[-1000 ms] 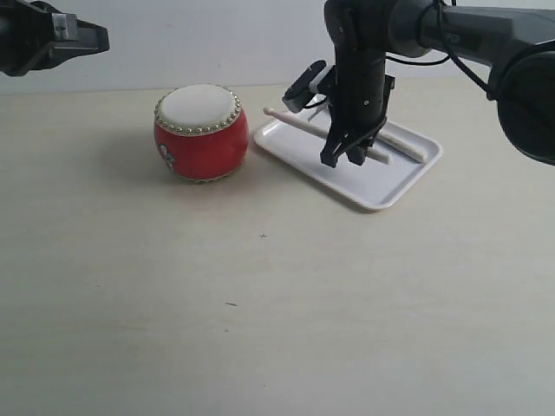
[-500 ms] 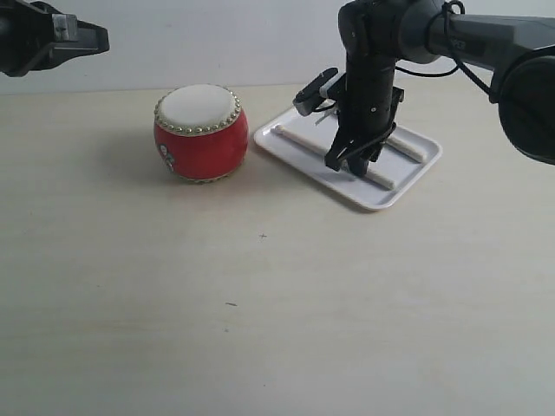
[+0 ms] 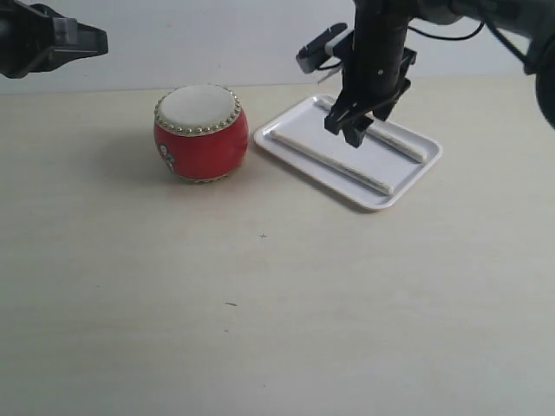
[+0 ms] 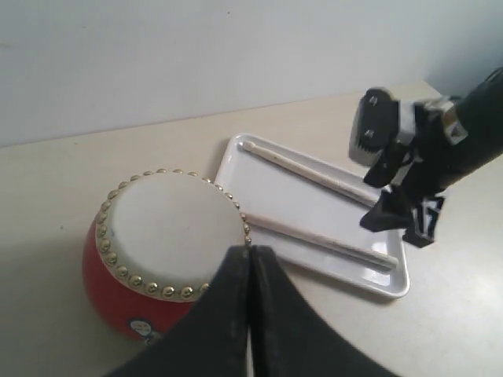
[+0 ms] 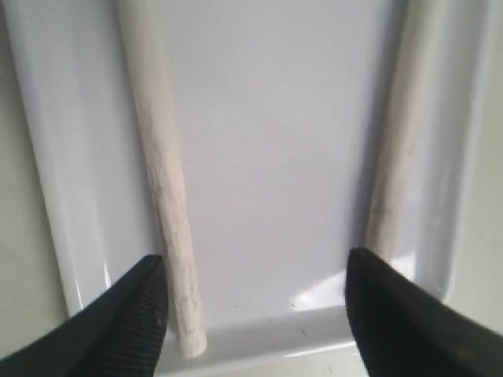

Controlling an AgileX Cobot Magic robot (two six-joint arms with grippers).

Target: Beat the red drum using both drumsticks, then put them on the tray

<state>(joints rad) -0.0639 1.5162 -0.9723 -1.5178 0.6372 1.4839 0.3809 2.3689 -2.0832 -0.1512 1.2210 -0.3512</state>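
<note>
Right jaws released, risen above the drumsticks point(image 3: 334, 160) in the tray point(image 3: 414, 171); left jaws clenched.

The right hand point(image 3: 347, 130) covers the far drumstick's point(image 3: 403, 143) middle; the left hand point(image 4: 250, 263) hides part of the red drum point(image 4: 157, 228).

A pale beige, faintly streaked flat tabletop point(image 3: 364, 329) fills most of the exterior view. A tiny dark speck point(image 3: 262, 235) lies on its bare middle, and a second small dark mark point(image 3: 231, 304) lies nearer the camera. A plain light grey-white wall point(image 3: 217, 43) rises behind the tabletop's far edge.
</note>
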